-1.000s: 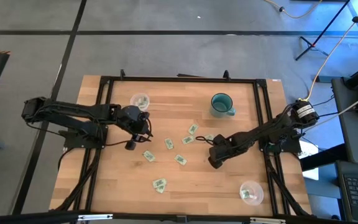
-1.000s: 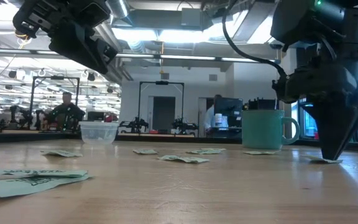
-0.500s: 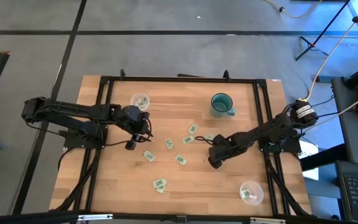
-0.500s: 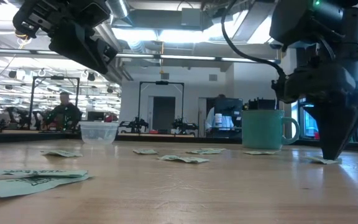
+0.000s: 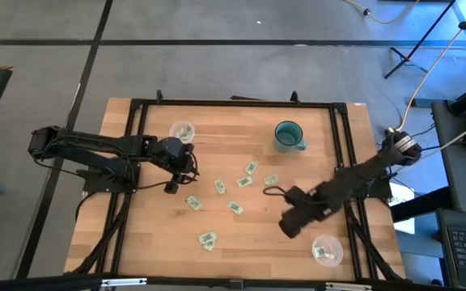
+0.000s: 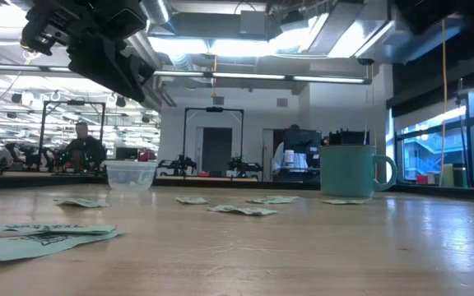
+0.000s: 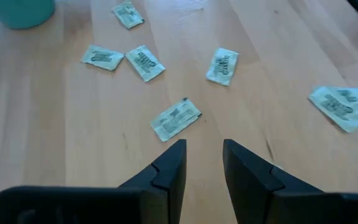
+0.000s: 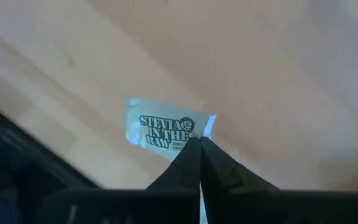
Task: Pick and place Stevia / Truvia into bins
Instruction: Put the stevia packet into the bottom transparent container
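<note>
Seen from above: wooden table (image 5: 241,242) with teal mug (image 5: 287,135) near far edge, one clear cup (image 5: 182,130) toward far left corner, another (image 5: 327,250) near right front corner. Sachets (image 5: 235,207) scattered mid-table. Left gripper (image 5: 170,187) beside them; right gripper (image 5: 290,226) just beside the front cup.

Several white-and-green Stevia sachets (image 5: 235,207) lie flat and scattered across the middle of the table, two of them overlapping. One sachet (image 8: 164,129), printed "Stevia in the Raw", hangs pinched by a corner. One clear cup (image 5: 182,131) sits near the far-left; another cup (image 5: 327,250), near-right, holds sachets.
</note>
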{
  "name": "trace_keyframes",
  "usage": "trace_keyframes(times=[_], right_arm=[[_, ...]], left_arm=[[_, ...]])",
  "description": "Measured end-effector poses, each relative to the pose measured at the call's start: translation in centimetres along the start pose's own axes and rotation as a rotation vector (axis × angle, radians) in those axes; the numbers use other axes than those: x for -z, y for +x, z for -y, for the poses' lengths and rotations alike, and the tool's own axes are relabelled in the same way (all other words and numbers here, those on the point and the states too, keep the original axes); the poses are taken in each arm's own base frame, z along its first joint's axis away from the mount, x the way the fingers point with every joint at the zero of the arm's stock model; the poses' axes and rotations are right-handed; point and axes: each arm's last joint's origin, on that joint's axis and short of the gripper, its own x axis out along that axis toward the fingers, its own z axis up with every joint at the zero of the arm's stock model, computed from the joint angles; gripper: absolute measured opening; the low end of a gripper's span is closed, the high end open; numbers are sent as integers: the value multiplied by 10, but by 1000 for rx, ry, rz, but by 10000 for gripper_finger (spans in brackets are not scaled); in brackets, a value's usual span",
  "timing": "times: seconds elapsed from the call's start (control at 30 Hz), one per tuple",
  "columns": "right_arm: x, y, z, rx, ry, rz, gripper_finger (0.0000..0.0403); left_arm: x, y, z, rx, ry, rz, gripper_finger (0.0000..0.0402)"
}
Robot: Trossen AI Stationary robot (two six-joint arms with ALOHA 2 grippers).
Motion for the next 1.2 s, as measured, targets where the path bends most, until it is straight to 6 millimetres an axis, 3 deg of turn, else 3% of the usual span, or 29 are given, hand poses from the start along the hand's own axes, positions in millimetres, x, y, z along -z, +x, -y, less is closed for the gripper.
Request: trace_keyframes(times=[0.1, 0.27, 0.5, 0.67, 0.97, 1.2], right_arm=[[29, -5, -4, -13, 93, -60, 1], [75, 4, 4, 37, 277, -104, 1], [119, 25, 17, 73, 413, -114, 0], [128, 44, 29, 97, 432, -107, 0], [124, 79, 44, 53, 392, -131, 8], [125, 79, 40, 17, 382, -154, 32]], left_arm=[[0, 0, 0, -2, 1, 0, 100], [0, 0, 0, -2, 1, 0, 98], [0, 0, 0, -2, -7, 0, 102], [0, 0, 0, -2, -25, 3, 102], [-5, 0, -2, -32, -15, 52, 102], [-5, 0, -2, -32, -15, 51, 102]])
